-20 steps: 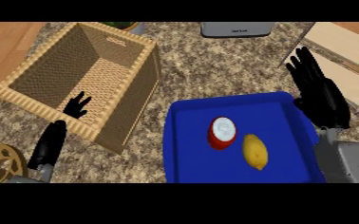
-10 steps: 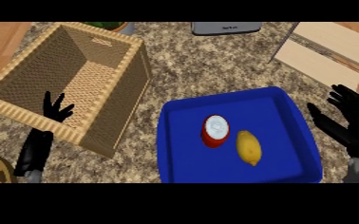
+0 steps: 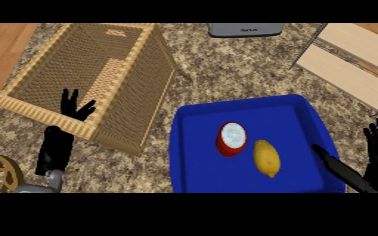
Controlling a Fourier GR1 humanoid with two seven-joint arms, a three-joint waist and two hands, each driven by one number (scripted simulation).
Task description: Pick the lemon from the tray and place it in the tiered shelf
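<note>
Two hands, both with fingers spread. The right hand has dropped to the lower right, at the tray's rim, near the lemon inside it; the left hand rests lower left. The grasp looks next.

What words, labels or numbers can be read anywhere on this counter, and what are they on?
Grey flat device at the top edge: one short dark marking on its face, too blurred to read.
Blue plastic tray, yellow lemon, red-and-white round object, woven wicker basket, pale wooden boards: no writing visible.
</note>
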